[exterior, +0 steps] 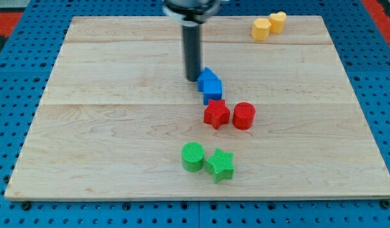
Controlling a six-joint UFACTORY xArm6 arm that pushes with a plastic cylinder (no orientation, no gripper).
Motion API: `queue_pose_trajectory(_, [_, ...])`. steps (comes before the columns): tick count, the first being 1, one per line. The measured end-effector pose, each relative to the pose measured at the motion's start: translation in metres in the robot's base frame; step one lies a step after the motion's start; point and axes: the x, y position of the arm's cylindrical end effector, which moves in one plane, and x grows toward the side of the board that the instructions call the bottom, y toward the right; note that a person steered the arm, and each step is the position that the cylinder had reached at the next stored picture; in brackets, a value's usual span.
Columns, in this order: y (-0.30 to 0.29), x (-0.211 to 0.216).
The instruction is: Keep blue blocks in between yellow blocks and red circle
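Two blue blocks sit touching mid-bench, just above the red star. The red circle lies lower right of them. Two yellow blocks touch at the view's top right.

Blue blocks, red star and red circle crowd mid-board; board's left half lies open.

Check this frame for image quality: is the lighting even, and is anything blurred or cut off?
Camera view: lighting is soft and even, no glare on the wooden board; the blocks cast only faint shadows. My tip, just left of the blue blocks, is blurred by motion, and the rod's mount at the view's top is cropped and slightly blurred. The yellow blocks look a little soft.
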Motion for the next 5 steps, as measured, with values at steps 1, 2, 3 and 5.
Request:
queue_pose_trajectory(1, [0.065, 0.000])
queue_pose_trajectory(2, [0.093, 0.000])
queue_pose_trajectory(3, [0.021, 0.000])
queue_pose_trajectory(5, [-0.025, 0.030])
